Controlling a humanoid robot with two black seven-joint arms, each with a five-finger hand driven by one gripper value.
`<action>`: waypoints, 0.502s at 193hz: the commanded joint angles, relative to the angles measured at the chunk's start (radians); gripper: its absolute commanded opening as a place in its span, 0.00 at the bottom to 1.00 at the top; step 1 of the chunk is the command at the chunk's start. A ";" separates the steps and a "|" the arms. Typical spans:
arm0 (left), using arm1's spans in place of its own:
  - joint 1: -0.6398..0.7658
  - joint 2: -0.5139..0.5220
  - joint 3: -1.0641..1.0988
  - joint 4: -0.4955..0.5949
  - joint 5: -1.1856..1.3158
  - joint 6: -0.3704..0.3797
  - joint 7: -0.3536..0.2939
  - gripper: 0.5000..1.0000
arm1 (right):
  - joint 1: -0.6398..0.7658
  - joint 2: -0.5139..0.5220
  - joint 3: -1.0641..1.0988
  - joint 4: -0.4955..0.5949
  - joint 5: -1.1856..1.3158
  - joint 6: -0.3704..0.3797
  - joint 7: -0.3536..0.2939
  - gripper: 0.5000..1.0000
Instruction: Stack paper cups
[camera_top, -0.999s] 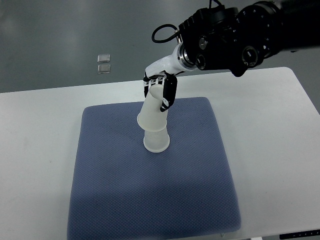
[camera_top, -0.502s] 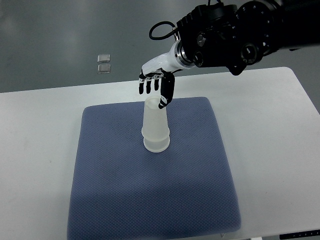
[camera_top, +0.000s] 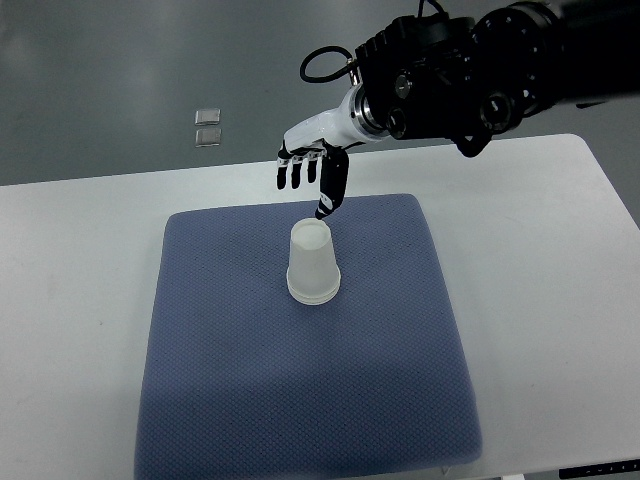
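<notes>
Top view shows you the right hand (camera_top: 310, 165) hanging above and just behind the stacked paper cups (camera_top: 312, 264), its fingers (camera_top: 296, 176) spread loose and holding nothing, while the cups stand upside down, nested, near the middle of the blue mat (camera_top: 210, 350) on the white table (camera_top: 560, 300).

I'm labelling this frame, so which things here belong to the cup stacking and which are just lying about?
Job:
stacked paper cups
right hand, open above them
blue mat under the cups

Lying about:
two small clear items on the floor
white table
</notes>
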 joint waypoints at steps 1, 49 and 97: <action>0.000 0.000 0.000 0.000 0.000 0.000 0.000 1.00 | -0.036 -0.002 0.005 -0.011 0.004 -0.034 0.005 0.57; 0.000 0.000 0.000 0.000 0.000 0.000 0.000 1.00 | -0.239 -0.258 0.168 -0.142 0.004 -0.075 0.008 0.57; 0.000 0.000 0.000 -0.002 0.000 0.000 0.000 1.00 | -0.458 -0.462 0.531 -0.258 0.044 -0.077 0.007 0.57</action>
